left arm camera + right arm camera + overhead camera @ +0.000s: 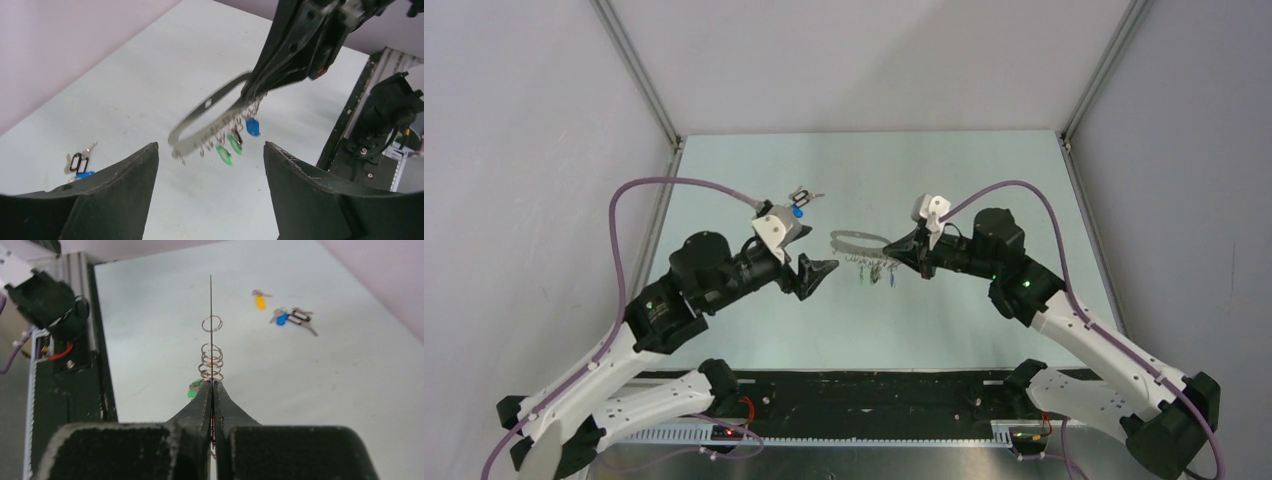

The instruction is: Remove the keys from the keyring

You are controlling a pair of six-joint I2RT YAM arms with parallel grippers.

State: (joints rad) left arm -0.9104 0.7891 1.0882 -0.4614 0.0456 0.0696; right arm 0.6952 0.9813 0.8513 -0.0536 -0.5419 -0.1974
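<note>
Currently held: one keyring (197,136), a thin pale oval, raised clear of the table (964,170). My right gripper (212,385) pinches its right end, fingers pressed together on the metal.

- Strung along the keyring: a row of small wire rings (211,362), spread out along its length.
- Hanging below the keyring: keys (234,144) with green and blue heads.
- Left of the keyring and apart from it: my left gripper (820,272), fingers spread wide with nothing between them, facing the keyring's free end.
- Beyond the keyring on its left side, well apart and flat on the table: a yellow-headed key (259,301) and a blue-headed key (281,318), the latter just beside a black-framed tag (300,316).
</note>
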